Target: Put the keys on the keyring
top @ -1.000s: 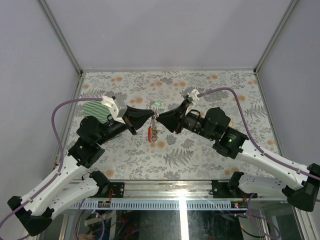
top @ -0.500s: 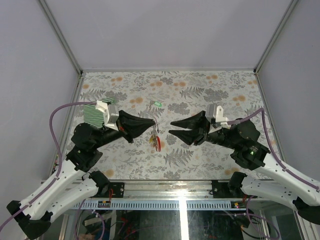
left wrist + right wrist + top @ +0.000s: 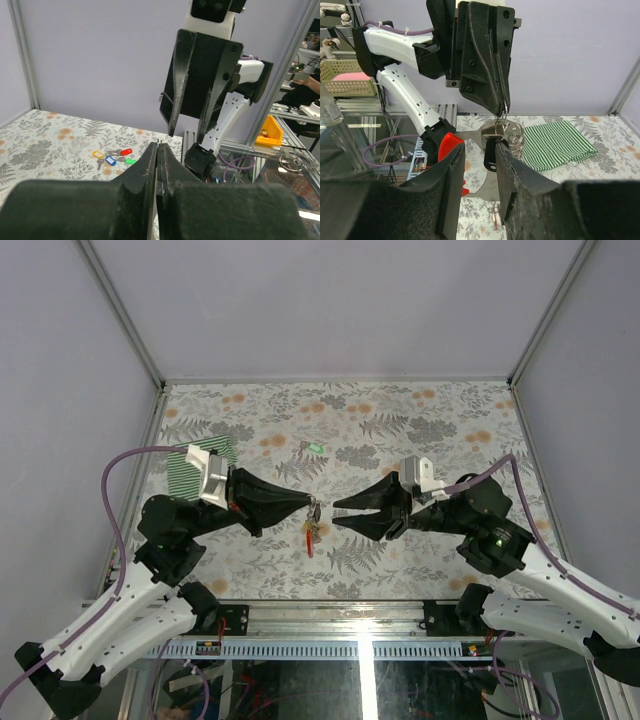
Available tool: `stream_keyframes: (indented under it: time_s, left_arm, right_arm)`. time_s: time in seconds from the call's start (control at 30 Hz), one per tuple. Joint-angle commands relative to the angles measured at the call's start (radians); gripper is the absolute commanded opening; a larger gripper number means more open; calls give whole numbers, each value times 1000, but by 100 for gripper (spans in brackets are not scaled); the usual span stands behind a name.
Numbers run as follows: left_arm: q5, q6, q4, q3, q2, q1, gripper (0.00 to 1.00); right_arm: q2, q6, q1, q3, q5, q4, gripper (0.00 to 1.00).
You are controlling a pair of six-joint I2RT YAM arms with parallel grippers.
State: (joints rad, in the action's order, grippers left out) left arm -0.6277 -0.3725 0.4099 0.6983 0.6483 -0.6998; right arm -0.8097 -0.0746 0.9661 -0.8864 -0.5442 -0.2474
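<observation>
left tool (image 3: 314, 507) to right tool (image 3: 336, 514): open gap | obstacle: hanging keyring (image 3: 311, 530)

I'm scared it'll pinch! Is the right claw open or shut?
Open. The right gripper shows a clear gap between its two fingers, and it is gripping nothing.

No legible txt (any view)

Overhead, plus opposed wrist views (close)
</observation>
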Motion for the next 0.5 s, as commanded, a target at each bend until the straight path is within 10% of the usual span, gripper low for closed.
stream_keyframes:
  time_s: [0.0,0.47]
  left_arm:
    - [-65,-29,110,20,-5,-5,0]
    - [-119,-25,119,48,24,-5,0]
  right_arm:
    - [-7,-51,3,-7,-21,-81,37]
    - [-93,-128,2,-2,-74,-231,39]
